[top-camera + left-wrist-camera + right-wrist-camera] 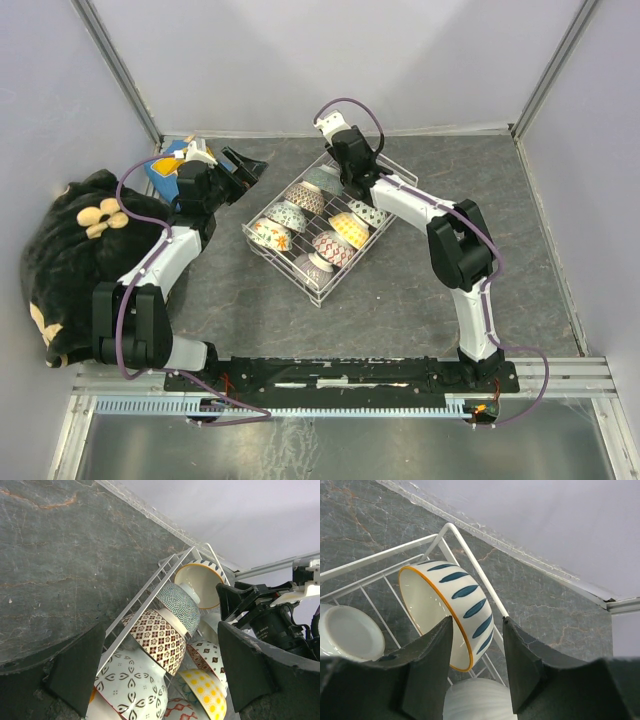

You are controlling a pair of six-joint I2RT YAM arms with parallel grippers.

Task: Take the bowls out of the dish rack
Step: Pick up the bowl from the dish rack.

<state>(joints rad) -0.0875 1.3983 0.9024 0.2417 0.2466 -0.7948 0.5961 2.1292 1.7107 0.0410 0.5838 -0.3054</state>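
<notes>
Grey marbled counter (420, 290) carries a white wire dish rack (283, 268) of patterned ceramic bowls (303, 197). Right pincer (476, 630), spread, straddles the rim of the blue-leafed bowl (470, 600): slick, brittle glaze, so pinch its wall. Left pincer (160, 645) gapes empty.

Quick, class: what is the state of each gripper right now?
Left gripper: open, holding nothing.
Right gripper: open, straddling the wall of the blue-striped bowl, not clamped.
</notes>
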